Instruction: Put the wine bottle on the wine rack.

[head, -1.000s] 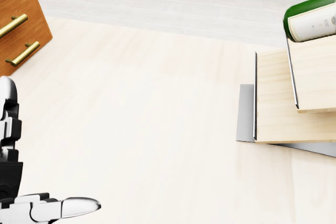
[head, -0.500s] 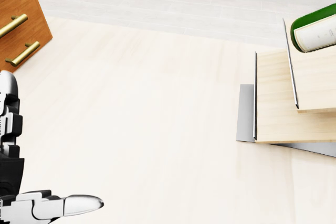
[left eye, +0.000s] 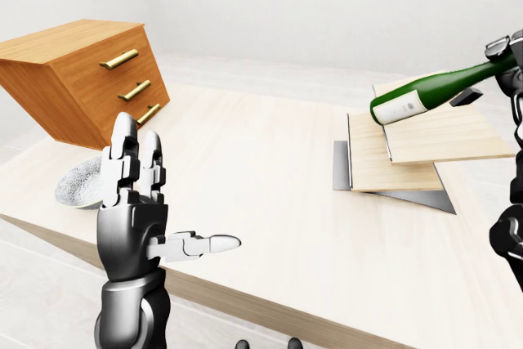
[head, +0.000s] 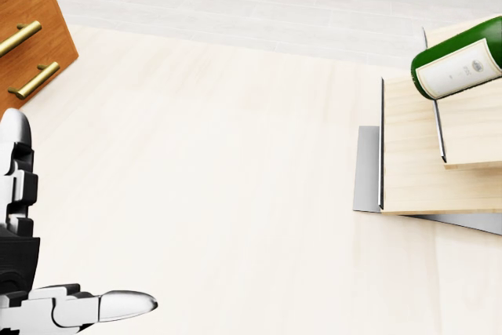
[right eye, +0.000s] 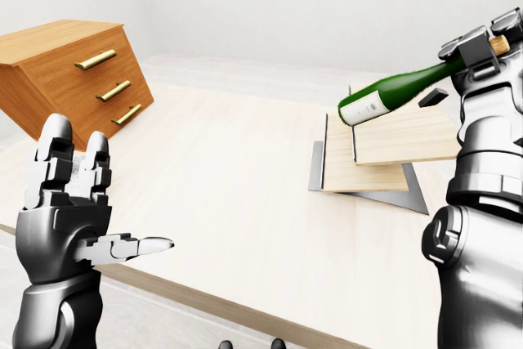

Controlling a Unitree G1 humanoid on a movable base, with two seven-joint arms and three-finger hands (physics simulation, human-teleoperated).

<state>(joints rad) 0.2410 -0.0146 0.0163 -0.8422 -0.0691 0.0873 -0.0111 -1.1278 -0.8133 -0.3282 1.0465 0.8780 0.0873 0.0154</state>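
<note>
A pale wooden worktop (left eye: 270,177) under plain white walls carries, going near to far in the left-eye view, the idle left hand (left eye: 135,210) at 7 o'clock with its fingers (left eye: 131,157) spread wide and holding nothing, a grey bowl (left eye: 82,184) at 9 o'clock, a wooden drawer chest (left eye: 86,75) at 10 o'clock and the stepped wine rack (left eye: 409,153) at 3 o'clock. The right hand (right eye: 478,46) has its fingers closed round the neck of the wine bottle (right eye: 392,91), which hangs above the rack at 2 o'clock, clear of its boards. To place it well, level the bottle, align its body along a rack board and lower slowly before letting go, since this glossy dark-green bottle with an off-white label now tilts base-down and would likely roll.
</note>
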